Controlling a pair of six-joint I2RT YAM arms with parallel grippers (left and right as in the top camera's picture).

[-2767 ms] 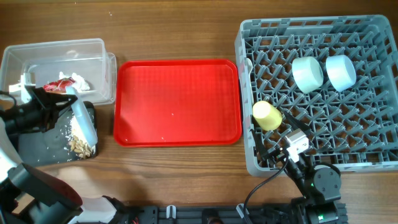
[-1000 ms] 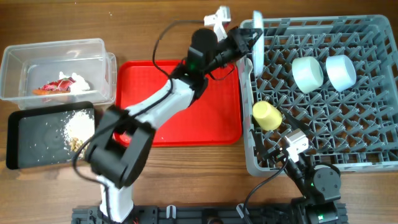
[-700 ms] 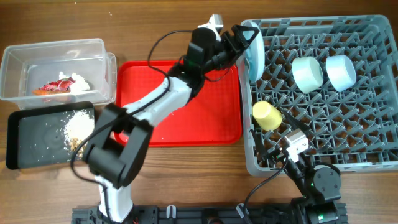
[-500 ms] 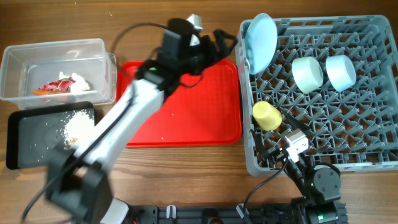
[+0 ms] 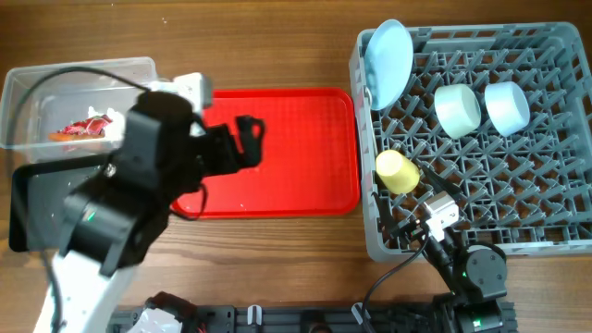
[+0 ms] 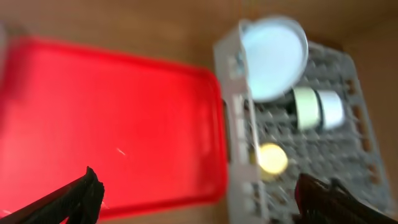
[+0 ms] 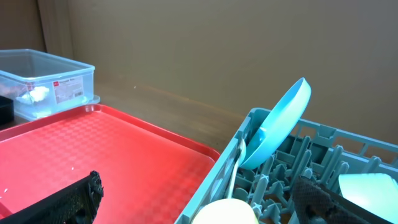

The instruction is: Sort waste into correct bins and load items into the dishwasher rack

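Stood on edge in rear-left corner of dishwasher rack (image 5: 555,242): pale blue plate (image 5: 387,63), leant agst wall & pegs, prob. so as to stay up w/o support. Further in, tipped among pegs: mint-green bowl (image 5: 458,109) & light blue bowl (image 5: 507,106), side by side; yellow cup (image 5: 398,172) nr front-left; white spoon (image 7: 236,163) upright by left wall. In clear tub (image 5: 55,79): red wrapper (image 5: 79,128) & tissue (image 5: 100,118). Black tray (image 5: 28,208) mostly hidden under left arm (image 5: 129,194), so scraps not visible. Left hand (image 6: 199,198) over left part of red serving tray (image 5: 305,166), fingers spread wide, nothing held; fits a release just done. Right hand (image 7: 199,199) low at rack's front edge, likewise wide open & empty, prob. parked out of the way. Vs. 1 s ago: plate no longer gripped at rack corner, now free-standing. Vs. 0.5 s ago: left arm drawn back from tray's rear edge twd tub side. Rack contents, tub contents, right hand unchanged. Judging by layout: all items loaded, task abt done.
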